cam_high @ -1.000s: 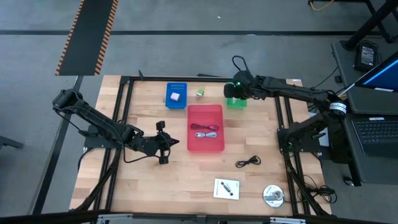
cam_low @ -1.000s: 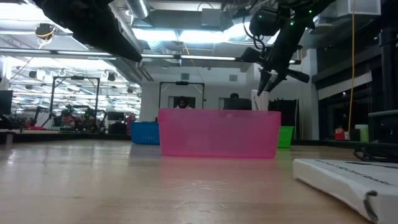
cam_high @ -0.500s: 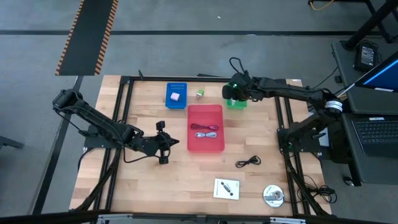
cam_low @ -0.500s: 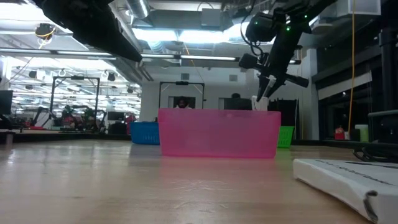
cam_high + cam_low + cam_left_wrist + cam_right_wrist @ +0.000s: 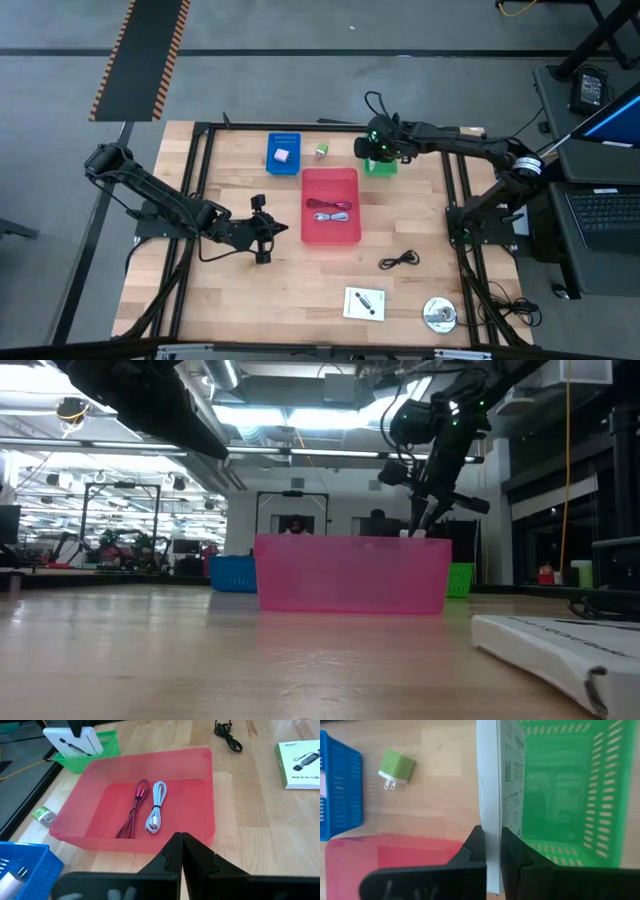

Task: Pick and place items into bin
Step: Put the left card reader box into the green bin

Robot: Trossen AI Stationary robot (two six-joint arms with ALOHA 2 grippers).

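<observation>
Now | right gripper point(image 5: 492, 851) pinches a thin white box point(image 5: 501, 795) edge-on above the green basket point(image 5: 580, 795) — likely for dropping in | left gripper point(image 5: 180, 851) closed, empty, waiting beside the red bin point(image 5: 200, 795) — cables point(image 5: 145, 810) inside

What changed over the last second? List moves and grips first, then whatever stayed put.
The right gripper, shut on the thin white box, lowered it a little at the table's far edge, over the near-left rim of the green basket. No grip changed. The left gripper waited shut beside the red bin; the cables in the bin, the blue bin and the green plug stayed put.
</observation>
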